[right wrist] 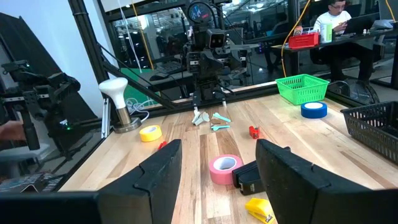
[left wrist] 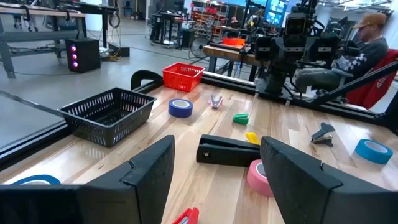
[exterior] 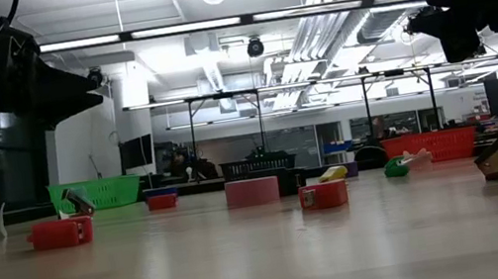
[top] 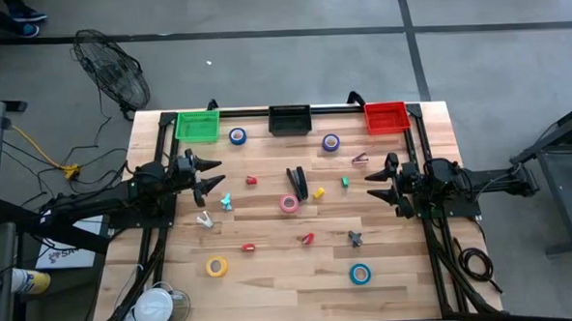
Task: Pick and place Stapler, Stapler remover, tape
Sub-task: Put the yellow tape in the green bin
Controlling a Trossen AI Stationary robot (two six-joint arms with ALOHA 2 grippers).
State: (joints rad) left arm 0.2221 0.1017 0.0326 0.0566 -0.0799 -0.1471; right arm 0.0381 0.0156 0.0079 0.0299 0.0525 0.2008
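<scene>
Two grippers: left gripper (top: 212, 176) and right gripper (top: 376, 183), fingers part open, holding nothing, at opposite table edges.
Baskets: three along the far edge, green basket (top: 197, 126), black basket (top: 289, 120), red basket (top: 386, 117); no contents visible.
Tape: five rolls on the wood, blue (top: 238, 136), purple (top: 331, 142), pink (top: 289, 204), yellow (top: 216, 266), teal (top: 360, 273).
Staplers (top: 297, 183): small red, yellow and green ones, and one large black one, mid-table beside the pink roll.

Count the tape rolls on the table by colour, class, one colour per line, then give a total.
Blue tape roll: 1
Purple tape roll: 1
Pink tape roll: 1
Yellow tape roll: 1
Teal tape roll: 1
Total: 5
</scene>
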